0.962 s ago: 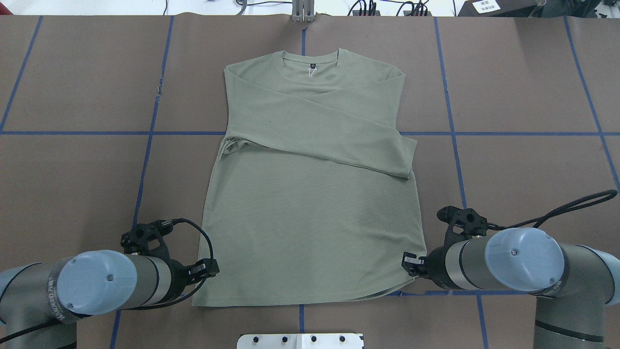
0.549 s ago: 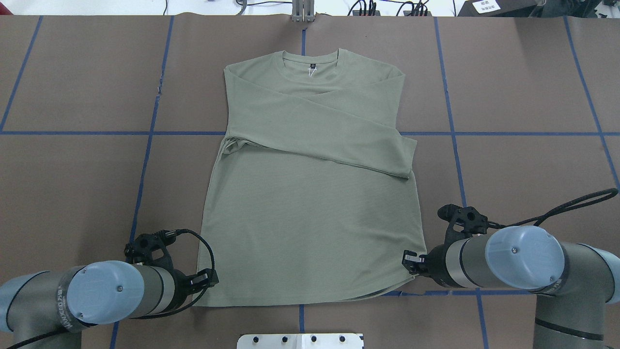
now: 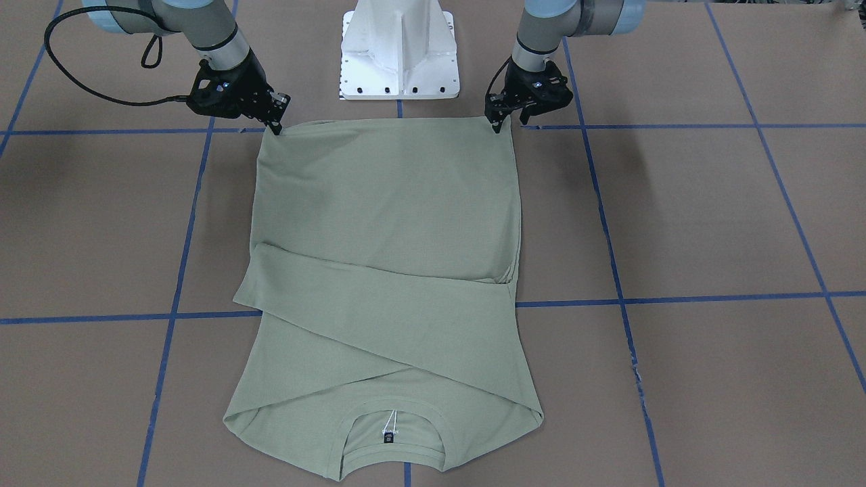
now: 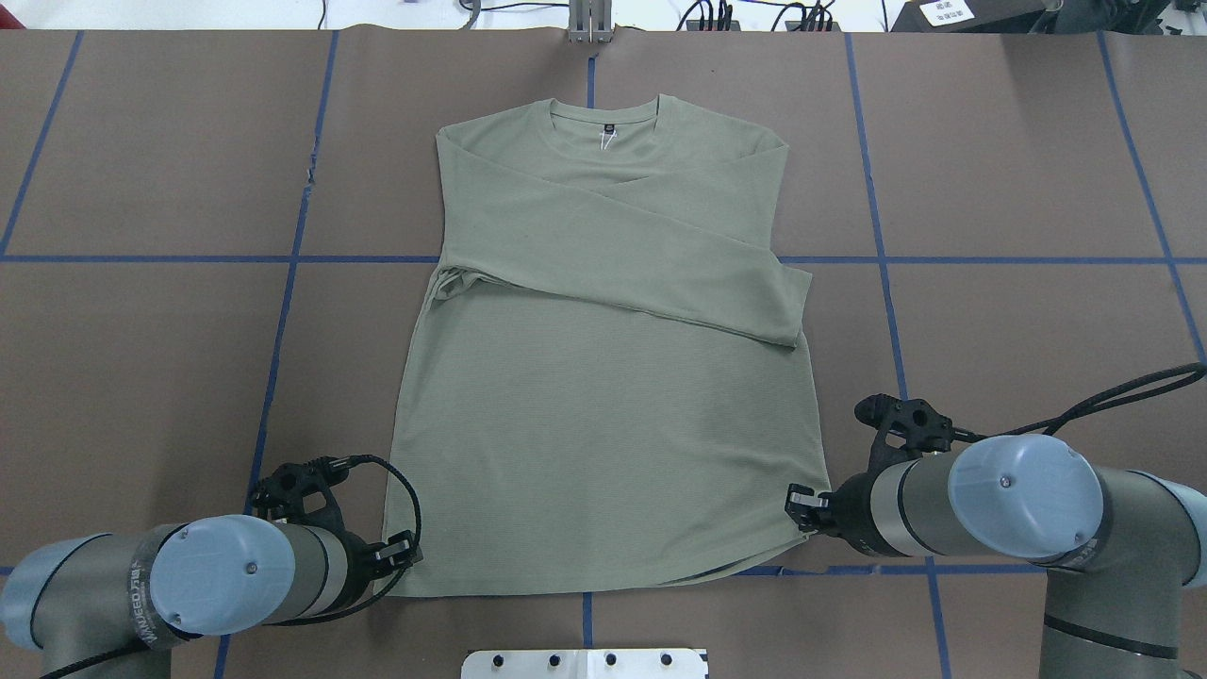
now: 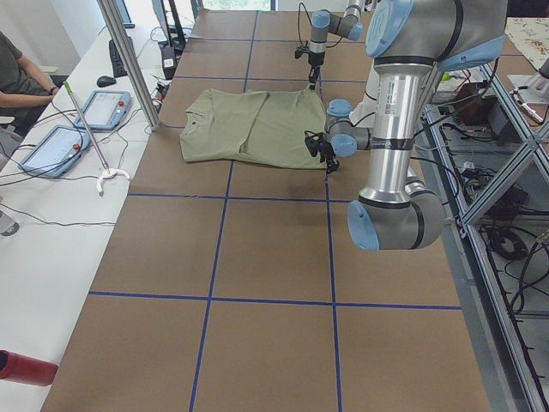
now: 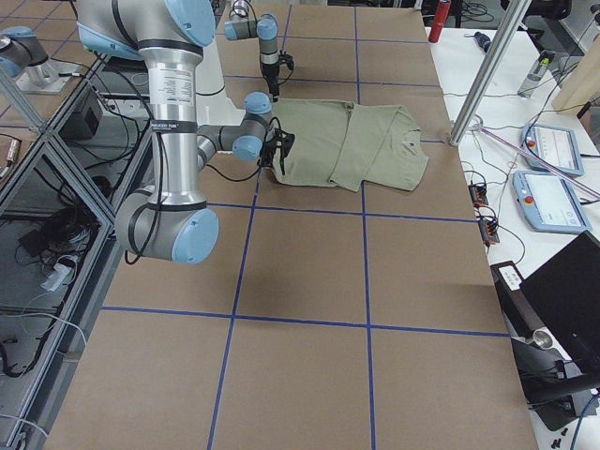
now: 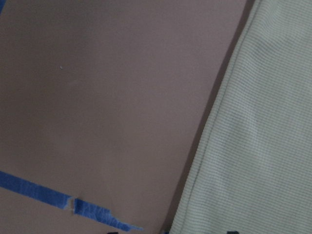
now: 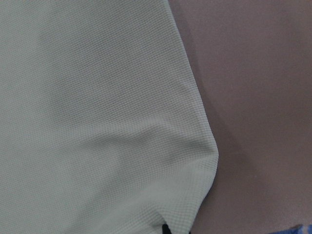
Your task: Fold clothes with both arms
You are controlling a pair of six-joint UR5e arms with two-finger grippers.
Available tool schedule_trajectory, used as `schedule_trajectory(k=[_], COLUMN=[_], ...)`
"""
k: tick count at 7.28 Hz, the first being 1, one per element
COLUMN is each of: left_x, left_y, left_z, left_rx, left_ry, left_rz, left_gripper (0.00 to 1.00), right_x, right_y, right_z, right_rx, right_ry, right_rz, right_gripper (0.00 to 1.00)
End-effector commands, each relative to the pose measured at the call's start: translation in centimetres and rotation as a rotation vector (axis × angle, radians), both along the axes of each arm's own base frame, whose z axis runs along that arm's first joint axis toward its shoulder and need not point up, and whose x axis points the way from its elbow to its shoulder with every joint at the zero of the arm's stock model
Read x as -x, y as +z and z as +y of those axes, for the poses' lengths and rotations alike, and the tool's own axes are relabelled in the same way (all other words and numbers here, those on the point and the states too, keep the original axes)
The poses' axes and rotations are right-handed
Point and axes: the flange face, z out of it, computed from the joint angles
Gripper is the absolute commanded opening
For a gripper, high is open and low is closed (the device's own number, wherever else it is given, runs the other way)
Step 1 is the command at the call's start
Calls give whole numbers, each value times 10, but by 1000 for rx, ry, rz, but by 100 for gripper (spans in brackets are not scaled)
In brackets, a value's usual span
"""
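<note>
The sage-green shirt (image 4: 603,396) lies flat on the brown table, neck at the far side, both sleeves folded across the chest. My left gripper (image 4: 401,552) sits low at the near-left hem corner. In the left wrist view the hem edge (image 7: 195,175) runs between its spread fingertips, so it is open. At the near-right hem corner, my right gripper (image 4: 800,500) is shut on the cloth. The corner (image 8: 195,161) puckers towards its fingertip in the right wrist view. In the front-facing view the left gripper (image 3: 497,125) and right gripper (image 3: 276,128) touch the two hem corners.
The white pedestal base (image 3: 399,51) stands just behind the hem, between the arms. Blue tape lines (image 4: 283,311) grid the brown table. A side desk with tablets (image 5: 103,107) and a seated person (image 5: 17,73) lies beyond the far edge.
My left gripper has moved towards the near edge of the table, down to the shirt's hem corner. The right gripper has hardly moved. The shirt lies as before.
</note>
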Motion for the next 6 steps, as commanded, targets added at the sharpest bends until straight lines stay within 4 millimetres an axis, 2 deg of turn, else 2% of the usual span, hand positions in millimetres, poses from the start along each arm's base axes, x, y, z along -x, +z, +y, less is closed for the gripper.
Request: schedule_trajectory(k=[1,6], left_x=[0,0], left_y=[-2,-3], left_z=[0,0], left_rx=[0,-2], left_ry=[0,1], left_rz=[4,6], left_gripper=[55,54], right_x=[-4,-12], right_y=[-1,0], right_z=[-5,-14], right_rx=[16,32], right_ry=[-4,4], right_rz=[-5,-9], right_gripper=[0,0])
